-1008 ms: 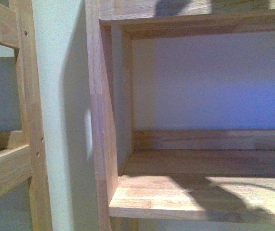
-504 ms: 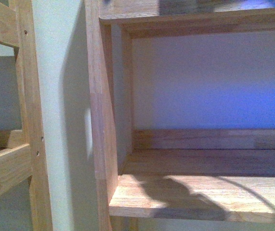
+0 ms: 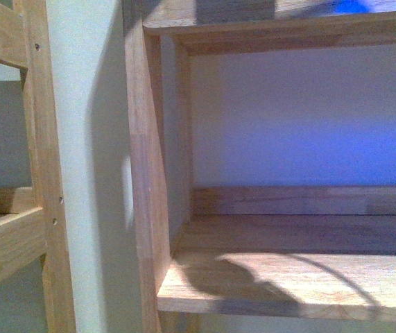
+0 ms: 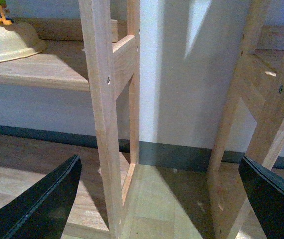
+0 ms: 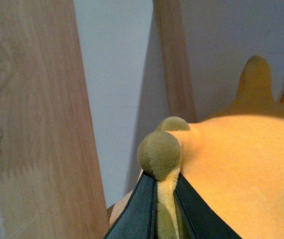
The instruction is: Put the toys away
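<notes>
In the front view, a wooden frame (image 3: 35, 173) stands at the left edge, then a strip of pale wall (image 3: 87, 139), then a wooden shelf unit (image 3: 145, 208). Its lower shelf board (image 3: 288, 277) carries only a curved shadow near its front edge. No arm and no toy appear in this view.

In the left wrist view, the left gripper (image 4: 161, 199) has its two dark fingers (image 4: 47, 199) wide apart, with nothing between them. Between the fingers, further off, rise two wooden posts (image 4: 107, 124) from a wooden floor, before the wall with a dark baseboard (image 4: 171, 155). On a shelf at the far corner sits a cream bowl (image 4: 10, 42), with a small orange thing on top of it, too small to name.

In the right wrist view, the right gripper (image 5: 164, 214) is clamped on the plush toy (image 5: 241, 169): both dark fingers (image 5: 139, 211) press on a thin yellow-olive limb, which ends in a round olive knob just above the fingertips. The orange-yellow body fills the space beside the fingers, and a white label shows at its far edge. Behind the toy are a wooden board and the pale wall.
</notes>
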